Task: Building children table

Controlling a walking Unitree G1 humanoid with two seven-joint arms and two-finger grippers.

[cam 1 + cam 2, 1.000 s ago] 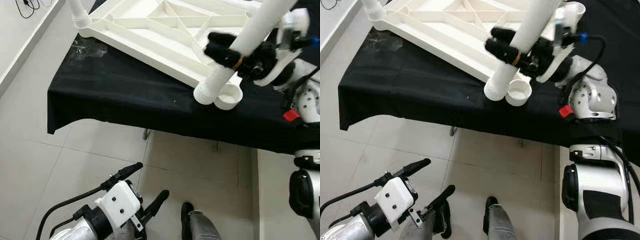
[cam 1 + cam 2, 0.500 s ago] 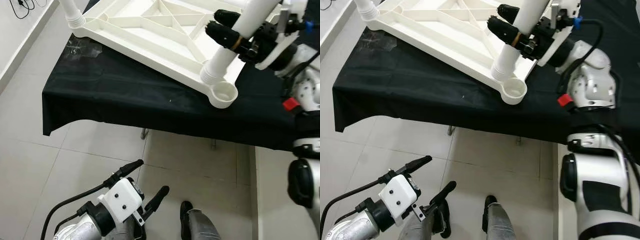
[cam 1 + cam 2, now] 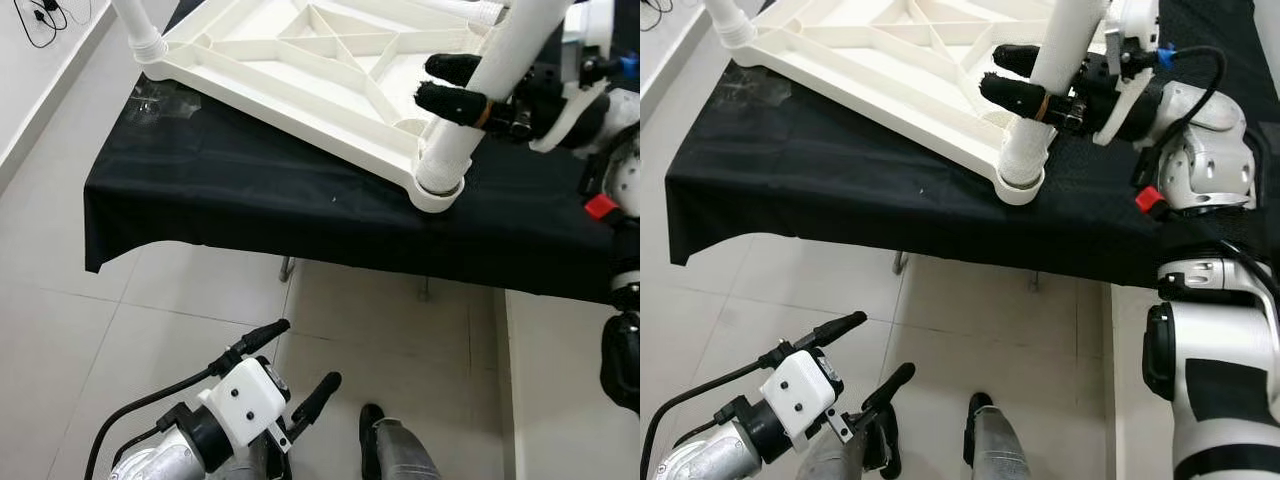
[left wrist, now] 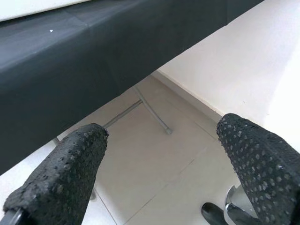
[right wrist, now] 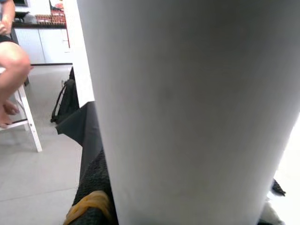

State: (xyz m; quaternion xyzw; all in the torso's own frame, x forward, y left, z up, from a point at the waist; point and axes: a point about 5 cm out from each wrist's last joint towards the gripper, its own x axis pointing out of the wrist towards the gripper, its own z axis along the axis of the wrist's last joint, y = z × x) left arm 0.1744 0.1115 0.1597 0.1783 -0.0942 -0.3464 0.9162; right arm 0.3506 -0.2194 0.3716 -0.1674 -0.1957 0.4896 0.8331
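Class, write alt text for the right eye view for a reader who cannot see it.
The right end effector grips a white table leg whose lower end sits in the corner socket of an upturned white tabletop on a black-draped table. The left end effector hangs open over the tiled floor.

The long white plastic table leg (image 3: 500,75) runs off the top edge at about one o'clock, so its upper end is lost. The upturned white ribbed plastic tabletop (image 3: 310,60) is cut off at twelve o'clock. From the right wrist, the leg blocks nearly everything; a seated person's bare knee (image 5: 11,61) is cropped at nine o'clock.
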